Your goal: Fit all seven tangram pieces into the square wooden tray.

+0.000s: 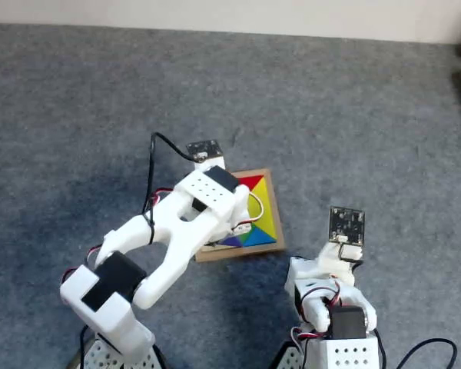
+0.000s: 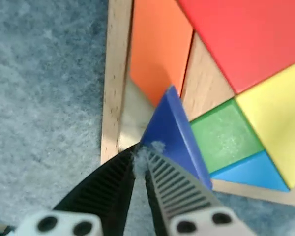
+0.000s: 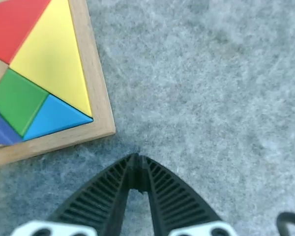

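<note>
**Position.** The tray [image 2: 113, 73] lies on the grey surface [image 1: 77, 115]. The left arm [image 1: 177, 231] reaches over it. The blue triangle [image 2: 169, 128] lies directly ahead of the left jaws, with its near corner touching their tips.

**Jaws.** The left jaws are closed. The tips meet the piece, but they do not pinch it. The right jaws are closed on nothing and sit over the grey surface, just off the tray corner beside the light blue piece [image 3: 54, 118].

**Orientation.** The long axis of the blue triangle runs in line with the left jaws. Its apex points away from them and touches the orange piece [image 2: 160, 49]. The piece is not flat: one side rides up toward the green square [image 2: 221, 135], and the other side slopes down over bare floor [image 2: 130, 110] between the orange piece and the rim.

**Judgement.** The open floor lies on the rim side of the piece. The next move probably requires the triangle to shift toward the rim and drop level. A straight push along the axis would likely jam the apex against the orange piece. The left arm is nearer and should do the work.
</note>
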